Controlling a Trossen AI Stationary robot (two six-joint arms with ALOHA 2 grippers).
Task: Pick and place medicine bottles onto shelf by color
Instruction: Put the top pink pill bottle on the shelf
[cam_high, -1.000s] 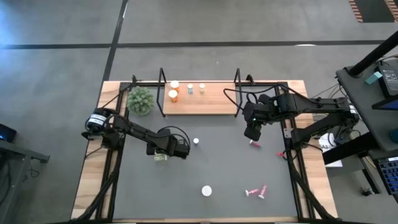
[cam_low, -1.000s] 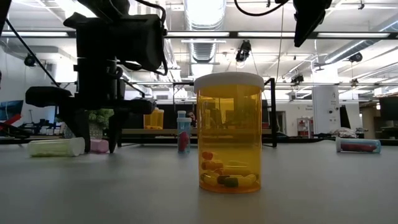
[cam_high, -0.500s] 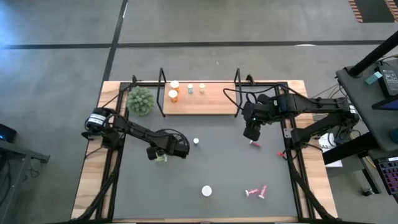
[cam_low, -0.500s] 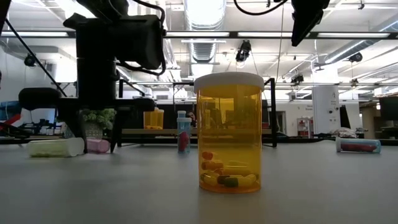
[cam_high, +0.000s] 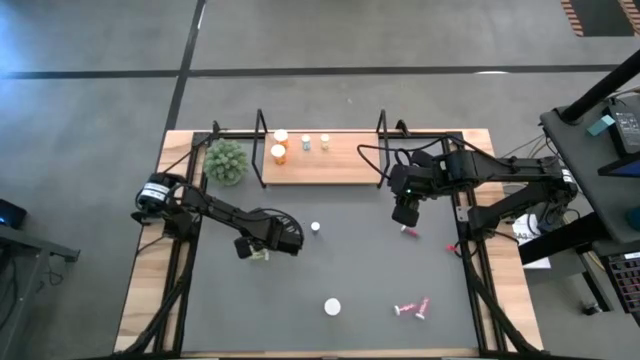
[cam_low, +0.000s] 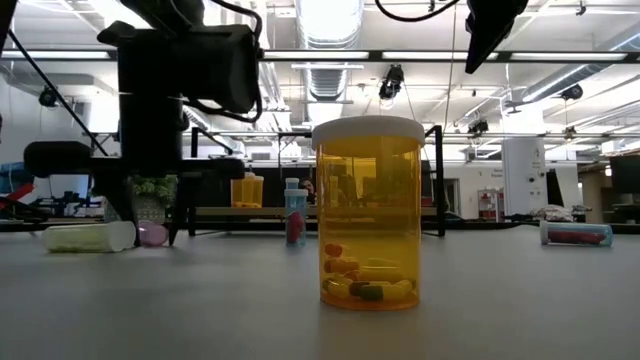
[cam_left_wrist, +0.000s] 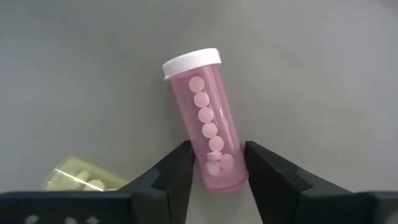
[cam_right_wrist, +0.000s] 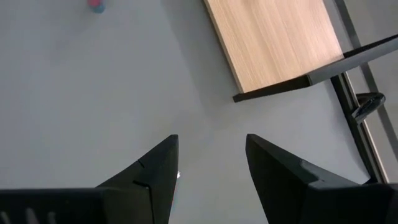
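On the left of the mat, the left gripper (cam_left_wrist: 214, 163) is down at the table with its jaws pressed against both sides of a pink bottle (cam_left_wrist: 206, 124) lying flat, gripping near the bottom end, well away from the cap. A yellowish bottle (cam_left_wrist: 81, 180) lies just beside it. To do this well, I would confirm the pinch is firm before lifting, raise it straight up clear of the neighbour, then carry it to the shelf (cam_high: 330, 160) at the far edge, setting it apart from the orange bottles (cam_high: 279, 146). Toward the right, the right gripper (cam_right_wrist: 208, 165) hangs above the mat near the shelf's right end, jaws spread and empty.
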